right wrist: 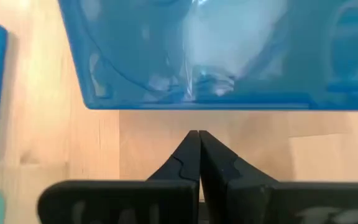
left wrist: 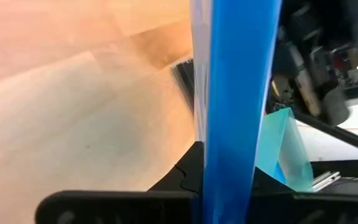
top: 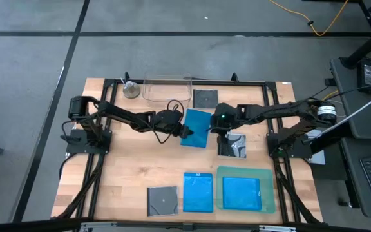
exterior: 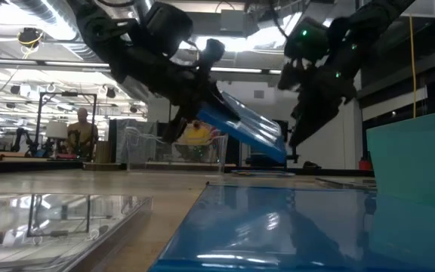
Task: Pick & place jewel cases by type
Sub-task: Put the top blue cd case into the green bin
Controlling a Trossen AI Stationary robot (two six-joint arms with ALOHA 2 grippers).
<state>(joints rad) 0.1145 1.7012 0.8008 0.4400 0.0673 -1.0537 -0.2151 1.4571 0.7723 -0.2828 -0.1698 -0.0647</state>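
left pincer [top: 184, 131] clamped on a tilted blue jewel case [top: 196, 127] lifted off the tabletop [top: 127, 167], right pincer [right wrist: 198, 144] pressed together just beside its edge, holding nothing

Arms: two, matte black, jointed tubular links with rounded housings.
Left gripper [top: 184, 131]: two flat black fingers with stepped inner edges on a black crossbar.
Right gripper [right wrist: 199, 155]: same black stepped fingers.
Marking: small green light on right arm's wrist.
Cables: black loops along both arms.
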